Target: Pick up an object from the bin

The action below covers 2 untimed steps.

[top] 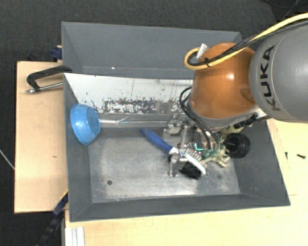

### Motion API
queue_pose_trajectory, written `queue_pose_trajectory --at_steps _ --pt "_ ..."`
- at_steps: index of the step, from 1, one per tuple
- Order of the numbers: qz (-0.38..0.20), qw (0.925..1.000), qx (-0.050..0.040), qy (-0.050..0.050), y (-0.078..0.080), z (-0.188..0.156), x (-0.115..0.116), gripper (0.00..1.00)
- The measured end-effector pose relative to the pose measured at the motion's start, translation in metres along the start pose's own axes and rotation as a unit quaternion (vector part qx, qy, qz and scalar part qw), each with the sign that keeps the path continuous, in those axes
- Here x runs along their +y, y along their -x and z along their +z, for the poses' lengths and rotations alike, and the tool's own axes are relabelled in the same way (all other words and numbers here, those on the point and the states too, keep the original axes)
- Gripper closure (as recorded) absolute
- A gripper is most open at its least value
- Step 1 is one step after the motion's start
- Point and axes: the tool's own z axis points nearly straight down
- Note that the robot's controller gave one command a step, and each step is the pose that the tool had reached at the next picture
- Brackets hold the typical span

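Gripper (180, 162) low beside a blue handle (156, 139); blue bowl (84, 123) at left.

Blue bowl (84, 123) lies tipped on its side at far left. Black round item (239, 145) rests at right, well apart from it.

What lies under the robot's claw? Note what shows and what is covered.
A blue handle runs in under the claw, and a small black object peeks out at its lower edge. The handle's far end shows, and part of the black object is covered.
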Motion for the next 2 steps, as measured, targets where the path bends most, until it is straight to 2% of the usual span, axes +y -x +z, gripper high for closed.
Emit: queue_pose_trajectory --at_steps 1,2 --pt "0.052 0.9986 -0.0126 0.003 0.0258 0.1104 -0.0197 0.0" --pt "0.051 0.9985 -0.0172 0.005 0.0277 0.1073 -0.017 1.0"
